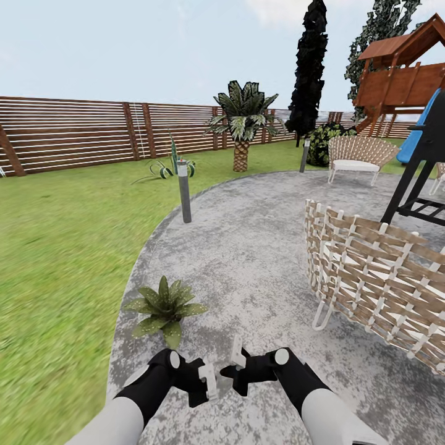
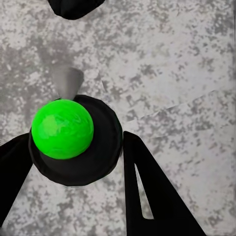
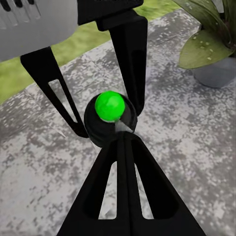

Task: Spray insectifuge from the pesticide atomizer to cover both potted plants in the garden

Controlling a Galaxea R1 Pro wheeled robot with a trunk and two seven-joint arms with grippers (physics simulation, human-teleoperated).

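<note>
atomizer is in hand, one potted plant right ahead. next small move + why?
Probably bring the atomizer toward the plant. The left gripper holds the atomizer and the right gripper hangs empty over the grey paving; the right jaws look shut, the left closed on the bottle. One potted plant sits at the paving's edge just ahead, so spraying can start there.
</note>
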